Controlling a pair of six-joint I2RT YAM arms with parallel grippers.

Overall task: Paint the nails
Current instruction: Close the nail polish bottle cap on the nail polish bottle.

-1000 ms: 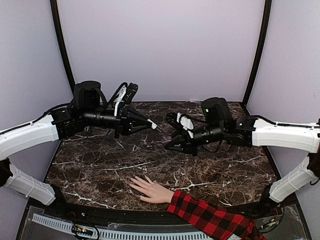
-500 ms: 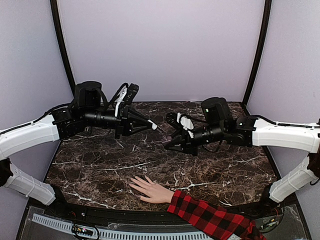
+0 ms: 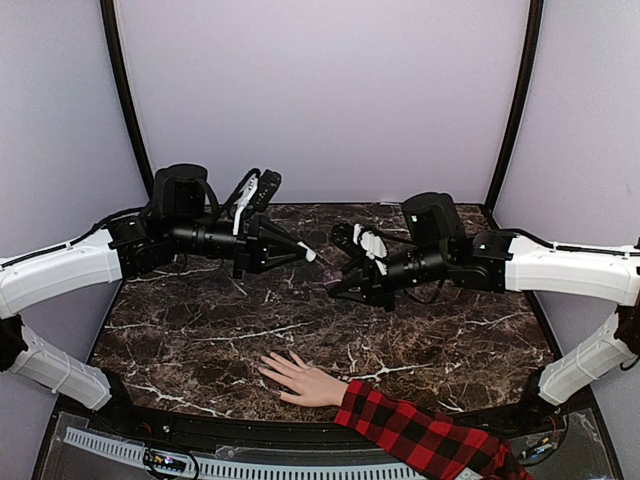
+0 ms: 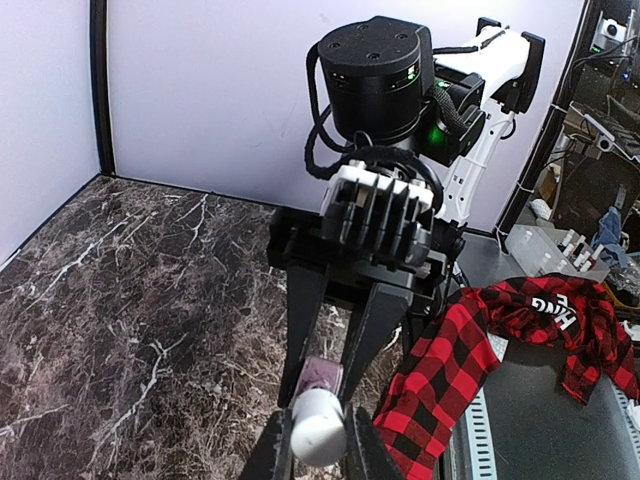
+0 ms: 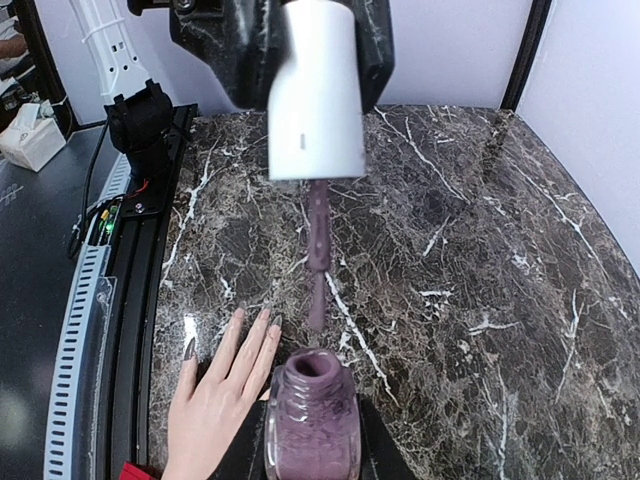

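- We saw the left gripper (image 3: 303, 252) clamped on a white cylindrical polish cap (image 5: 318, 90), its two black fingers pressed against the cap's sides.
- A thin purple-coated brush stem (image 5: 318, 235) hung from that cap, pointing down toward the bottle mouth; its tip was just above the opening, and we could not tell whether it touched.
- The right gripper (image 3: 342, 287) was closed around a small purple glass polish bottle (image 5: 312, 420), uncapped and held upright, mouth facing up.
- Both grippers met above the middle of the dark brown marble tabletop with white veins (image 3: 200, 340), raised clear of its surface.
- The pale mannequin-like hand (image 3: 300, 378) lay flat, palm down, on the tabletop near its front edge, fingers spread and pointing left in the overhead view.
- The nails (image 5: 266, 318) sat at those fingertips, well apart from brush and bottle; they were too small for us to judge any coating.
- A red-and-black plaid fabric sleeve (image 3: 420, 435) covered the wrist and ran off over the near right edge.
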